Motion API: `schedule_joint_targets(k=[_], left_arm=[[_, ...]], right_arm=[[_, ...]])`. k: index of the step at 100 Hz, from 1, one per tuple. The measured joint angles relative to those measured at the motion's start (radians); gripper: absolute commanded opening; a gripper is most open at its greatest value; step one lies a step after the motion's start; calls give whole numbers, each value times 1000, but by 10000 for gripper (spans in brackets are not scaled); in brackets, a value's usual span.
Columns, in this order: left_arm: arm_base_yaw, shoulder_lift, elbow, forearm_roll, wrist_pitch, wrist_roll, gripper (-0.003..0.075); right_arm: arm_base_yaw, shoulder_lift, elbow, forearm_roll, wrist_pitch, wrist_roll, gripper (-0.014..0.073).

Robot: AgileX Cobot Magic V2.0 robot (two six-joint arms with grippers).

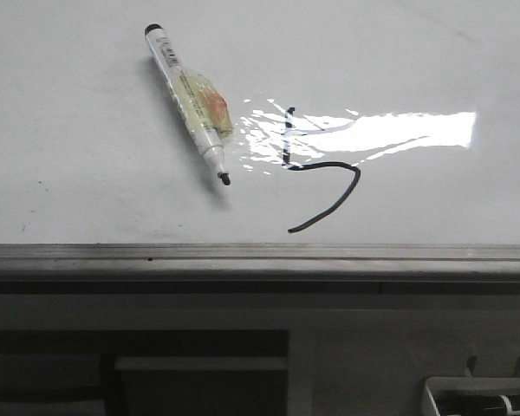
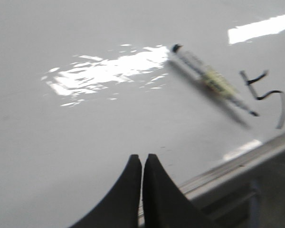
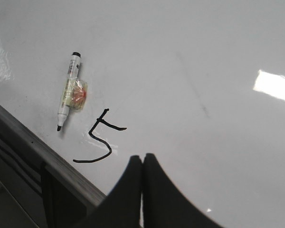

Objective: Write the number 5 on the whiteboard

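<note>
The glossy whiteboard [image 1: 87, 173] [image 2: 61, 152] [image 3: 204, 57] lies flat and fills most of every view. A thin black number 5 [image 1: 316, 178] [image 2: 268, 95] [image 3: 102, 142] is drawn on it near the front edge. In the right wrist view a short top bar shows; in the front view glare washes over that part. A white marker pen [image 1: 189, 100] [image 2: 213, 80] [image 3: 69, 92] with an uncapped black tip lies loose just left of the number. My left gripper [image 2: 142, 156] is shut and holds nothing. My right gripper [image 3: 142, 156] is shut too, hovering away from the number. Neither gripper shows in the front view.
A grey metal edge strip [image 1: 260, 256] [image 2: 237, 166] [image 3: 38, 147] borders the board's near side, with a dark drop below it. Bright light glare [image 1: 390, 132] covers part of the board. A white tray corner [image 1: 477, 394] sits low at the front right.
</note>
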Motion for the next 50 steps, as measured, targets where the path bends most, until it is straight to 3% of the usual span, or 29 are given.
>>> schedule_joint_targets(k=[23,50], left_arm=[[267,-53,98,0,18,-73,-20],[321,-53,98,-17,139,-131,-20]], right_arm=[[0,0,0,-2,2,0,-61],[0,0,0,-4,2,1,-61]])
